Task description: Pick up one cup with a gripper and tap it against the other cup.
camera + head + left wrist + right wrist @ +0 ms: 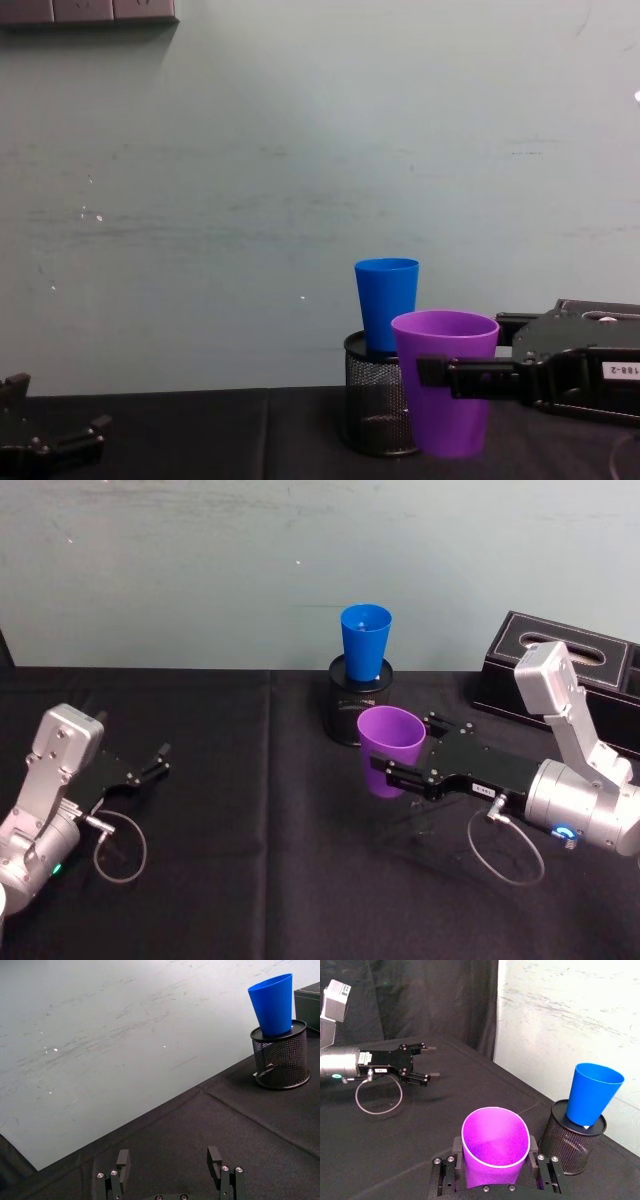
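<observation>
My right gripper (397, 759) is shut on the purple cup (390, 750), holding it upright just above the black tablecloth, in front of and slightly right of the blue cup (365, 643). The blue cup stands on a black wire-mesh pen holder (360, 712) near the wall. In the right wrist view the purple cup (494, 1147) sits between the two fingers, with the blue cup (590, 1093) a short gap beyond it. From the chest view the purple cup (446, 381) overlaps the holder (377, 410) and part of the blue cup (387, 302). My left gripper (155, 762) rests open at the far left.
A black tissue box (570, 675) stands at the back right by the wall. A loose cable loop (120, 848) lies beside the left arm, and another (506, 850) under the right arm. The black cloth (260, 860) covers the table up to the pale wall.
</observation>
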`<state>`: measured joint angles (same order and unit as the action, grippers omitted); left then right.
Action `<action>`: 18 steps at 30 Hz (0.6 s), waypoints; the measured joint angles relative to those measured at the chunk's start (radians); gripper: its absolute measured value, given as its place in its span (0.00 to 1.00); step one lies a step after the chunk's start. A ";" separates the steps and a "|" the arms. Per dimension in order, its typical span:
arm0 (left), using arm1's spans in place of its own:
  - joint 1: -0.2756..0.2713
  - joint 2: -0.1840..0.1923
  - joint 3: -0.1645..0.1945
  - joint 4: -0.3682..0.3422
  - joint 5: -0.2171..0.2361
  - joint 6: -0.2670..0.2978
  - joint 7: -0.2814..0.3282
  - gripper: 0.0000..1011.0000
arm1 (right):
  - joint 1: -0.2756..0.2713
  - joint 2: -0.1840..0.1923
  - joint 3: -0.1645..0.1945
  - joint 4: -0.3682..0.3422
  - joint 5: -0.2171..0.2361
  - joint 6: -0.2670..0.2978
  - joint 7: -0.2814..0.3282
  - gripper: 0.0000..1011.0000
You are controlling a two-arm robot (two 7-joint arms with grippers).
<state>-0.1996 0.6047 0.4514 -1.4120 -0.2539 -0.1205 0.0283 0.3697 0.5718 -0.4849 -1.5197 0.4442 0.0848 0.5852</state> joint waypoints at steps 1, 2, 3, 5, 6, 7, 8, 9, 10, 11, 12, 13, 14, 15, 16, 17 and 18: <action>0.000 0.000 0.000 0.000 0.000 0.000 0.000 1.00 | 0.000 0.000 0.000 0.000 0.000 0.000 0.000 0.72; 0.000 0.000 0.000 0.000 0.000 0.000 0.000 1.00 | 0.000 0.000 0.000 0.000 0.000 0.000 0.000 0.72; 0.000 0.000 0.000 0.000 0.000 0.000 0.000 1.00 | 0.000 0.000 0.000 0.000 0.001 0.000 0.000 0.72; 0.000 0.000 0.000 0.000 0.000 0.000 0.000 1.00 | 0.000 0.000 0.000 0.000 0.001 0.000 0.000 0.72; 0.000 0.000 0.000 0.000 0.000 0.000 0.000 1.00 | 0.000 0.000 0.000 0.000 0.001 0.000 0.000 0.72; 0.000 0.000 0.000 0.000 0.000 0.000 0.000 1.00 | 0.000 -0.001 0.000 0.001 0.001 0.000 0.001 0.72; 0.000 0.000 0.000 0.000 0.000 0.000 0.000 1.00 | 0.000 -0.001 0.000 0.001 0.001 0.000 0.001 0.72; 0.000 0.000 0.000 0.000 0.000 0.000 0.000 1.00 | 0.000 -0.001 0.000 0.001 0.001 0.000 0.001 0.72; 0.000 0.000 0.000 0.000 0.000 0.000 0.000 1.00 | 0.000 -0.001 0.000 0.001 0.001 0.000 0.001 0.72; 0.000 0.000 0.000 0.000 0.000 0.000 0.000 1.00 | 0.000 -0.001 0.000 0.001 0.002 0.000 0.001 0.72; 0.000 0.000 0.000 0.000 0.000 0.000 0.000 1.00 | 0.000 -0.001 0.000 0.001 0.002 0.000 0.002 0.72; 0.000 0.000 0.000 0.000 0.000 0.000 0.000 1.00 | 0.000 -0.001 0.000 0.001 0.002 0.000 0.002 0.72; 0.000 0.000 0.000 0.000 0.000 0.000 0.000 1.00 | 0.000 -0.001 0.000 0.001 0.002 0.000 0.002 0.72; 0.000 0.000 0.000 0.000 0.000 0.000 0.000 1.00 | 0.000 -0.001 0.000 0.001 0.002 -0.001 0.002 0.72; 0.000 0.000 0.000 0.000 0.000 0.000 0.000 1.00 | 0.000 -0.001 0.000 0.002 0.002 -0.001 0.002 0.72; 0.000 0.000 0.000 0.000 0.000 0.000 0.000 1.00 | 0.000 -0.001 0.000 0.002 0.002 -0.001 0.002 0.72; 0.000 0.000 0.000 0.000 0.000 0.000 0.000 1.00 | 0.000 -0.001 0.000 0.002 0.002 -0.001 0.002 0.72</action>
<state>-0.1995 0.6047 0.4513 -1.4120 -0.2539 -0.1206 0.0283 0.3697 0.5708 -0.4850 -1.5182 0.4464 0.0840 0.5876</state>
